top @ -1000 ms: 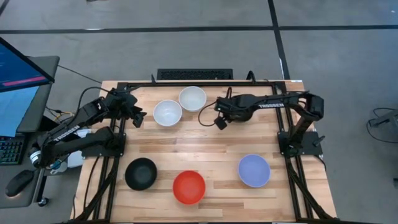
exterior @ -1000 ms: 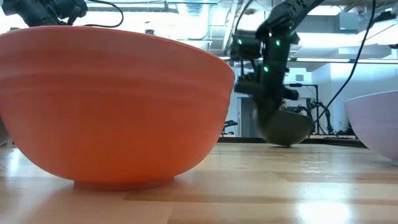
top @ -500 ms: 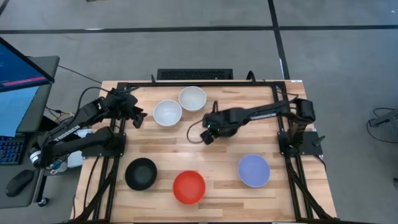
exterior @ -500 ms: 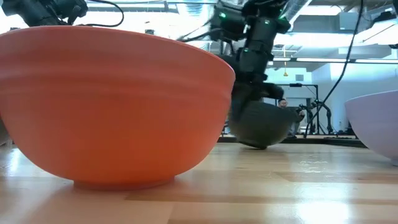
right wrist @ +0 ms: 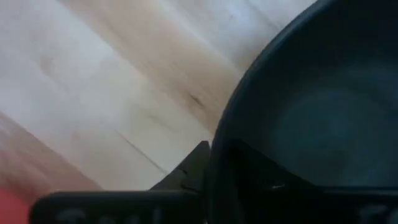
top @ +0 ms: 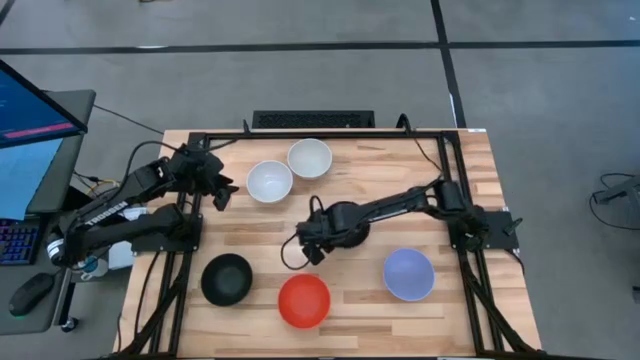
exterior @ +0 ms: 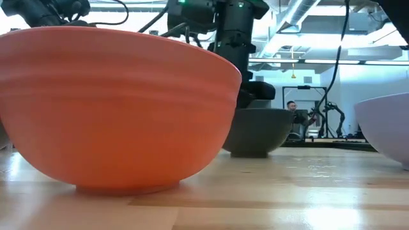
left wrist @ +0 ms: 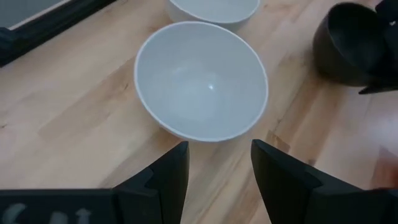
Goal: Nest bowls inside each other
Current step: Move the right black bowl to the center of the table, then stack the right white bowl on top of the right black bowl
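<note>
My right gripper (top: 320,234) is opening on a black bowl (top: 347,220) at the table's middle; the low view shows this bowl (exterior: 257,130) upright behind the red bowl (exterior: 115,108). My left gripper (top: 221,190) is open and empty at the far left, its fingers just short of a white bowl (left wrist: 202,81). A second white bowl (top: 310,158) stands behind the first. Another black bowl (top: 227,279), the red bowl (top: 303,301) and the pale lavender bowl (top: 408,274) stand on their feet along the near edge. My right gripper is letting go of the black bowl's rim (right wrist: 217,149), on the side toward the table's near left. One finger (right wrist: 189,171) is outside the wall and the other is inside. The fingers come from above, pointing down. The bowl is upright, its foot (exterior: 249,152) at the table top.
A dark frame (top: 300,133) runs along the table's far edge and down both sides. A monitor and a keyboard (top: 20,240) stand off the table's left. A person (exterior: 292,107) shows far behind the table. Bare wood lies between the white bowls and the near row.
My right gripper has carried the black bowl from the far middle toward the table's near left and down. The bowl, tilted and clear of the table before, now stands upright with its foot at the table top.
</note>
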Controlling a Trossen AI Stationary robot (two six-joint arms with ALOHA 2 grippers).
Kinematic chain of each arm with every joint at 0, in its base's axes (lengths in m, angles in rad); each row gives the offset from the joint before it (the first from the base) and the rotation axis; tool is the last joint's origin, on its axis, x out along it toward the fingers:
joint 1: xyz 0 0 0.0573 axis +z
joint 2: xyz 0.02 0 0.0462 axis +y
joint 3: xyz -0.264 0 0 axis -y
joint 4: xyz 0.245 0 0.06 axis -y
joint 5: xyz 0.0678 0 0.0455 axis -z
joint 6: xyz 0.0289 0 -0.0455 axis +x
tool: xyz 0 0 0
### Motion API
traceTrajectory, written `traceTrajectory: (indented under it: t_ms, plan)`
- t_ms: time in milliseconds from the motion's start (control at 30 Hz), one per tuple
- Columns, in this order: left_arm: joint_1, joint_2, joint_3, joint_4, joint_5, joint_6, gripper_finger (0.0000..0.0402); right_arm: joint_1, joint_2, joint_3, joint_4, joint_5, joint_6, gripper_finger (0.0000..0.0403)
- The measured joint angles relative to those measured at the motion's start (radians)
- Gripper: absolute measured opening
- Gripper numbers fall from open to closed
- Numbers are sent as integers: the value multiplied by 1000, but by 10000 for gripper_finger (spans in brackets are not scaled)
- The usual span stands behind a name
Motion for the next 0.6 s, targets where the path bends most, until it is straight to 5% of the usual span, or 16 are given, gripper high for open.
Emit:
traceTrajectory:
  t_ms: [367, 600]
  plan:
    - [-19, 1, 0, -3, -59, -21, 165, 10, -101, -2, 94, 71, 47, 225]
    - [-19, 1, 0, -3, -63, -25, 165, -44, -126, -2, 102, 95, -12, 243]
